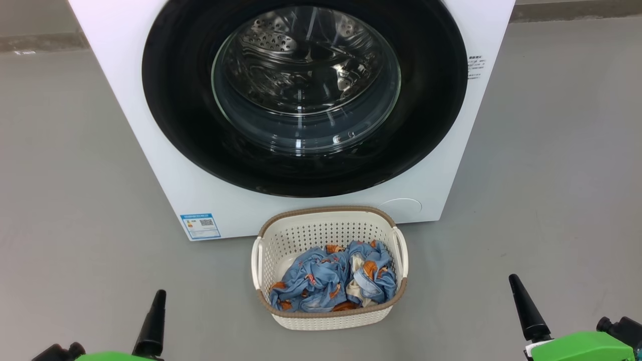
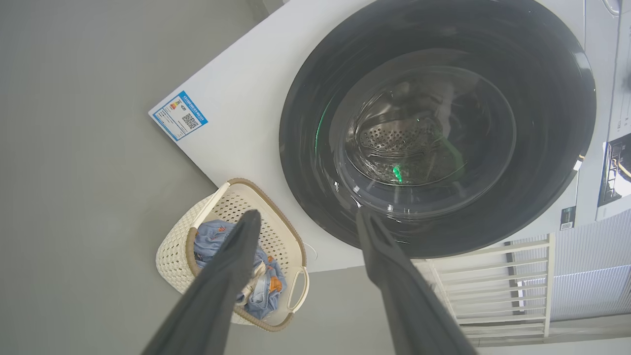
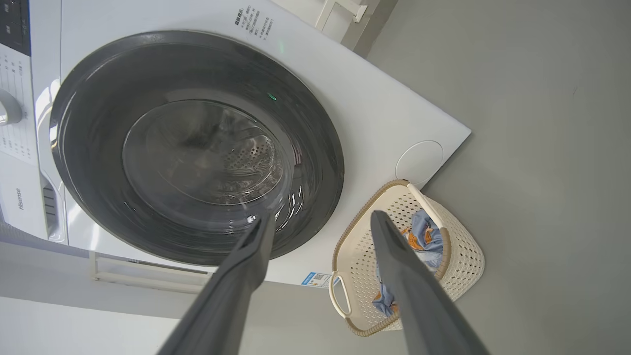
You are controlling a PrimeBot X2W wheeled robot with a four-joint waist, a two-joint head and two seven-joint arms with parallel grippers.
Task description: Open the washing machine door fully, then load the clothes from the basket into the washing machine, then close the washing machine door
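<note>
I'm looking at a laundry corner, whether in a home or a test room I can't tell. A white front-loading washing machine (image 1: 225,210) stands on a bare grey floor (image 1: 65,190). A basket (image 1: 326,230) of clothes (image 1: 326,278) sits before it and a white slatted rack (image 2: 547,286) beside it.

**Held low at both sides, jaws wide**

The left gripper (image 2: 308,213) sits at the near left and the right gripper (image 3: 321,215) at the near right, well apart from each other. Each has its two long dark fingers parted wide, with nothing held between them. From the head, a left finger (image 1: 152,323) and a right finger (image 1: 526,308) point toward the far side, rising from green wrist housings (image 1: 577,347).
</note>
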